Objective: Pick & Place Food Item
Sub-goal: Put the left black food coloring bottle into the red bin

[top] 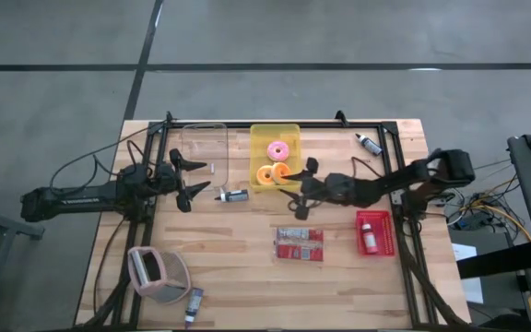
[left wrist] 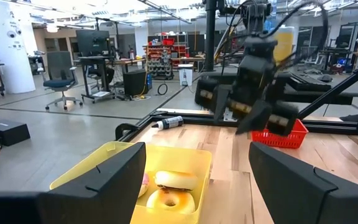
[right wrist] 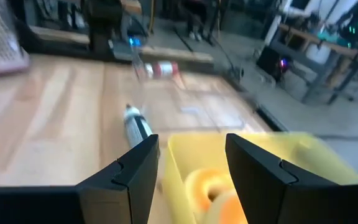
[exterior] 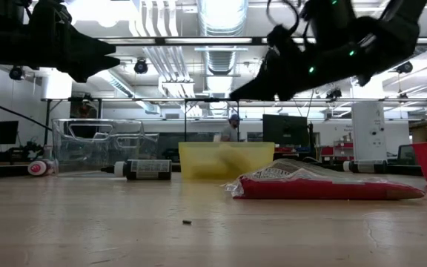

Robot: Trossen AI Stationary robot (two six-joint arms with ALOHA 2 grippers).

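The yellow bin (right wrist: 253, 162) is cut off, its donuts (right wrist: 213, 190) blurred and half hidden.

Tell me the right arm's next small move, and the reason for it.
Probably lower the right gripper toward the orange donuts. It hangs open and empty at the near edge of the yellow bin, above the table, and the right wrist view shows a donut between its fingers.

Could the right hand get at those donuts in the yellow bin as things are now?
Probably yes: the right hand hangs open beside the yellow bin, whose top is uncovered, and nothing lies between it and the donuts.
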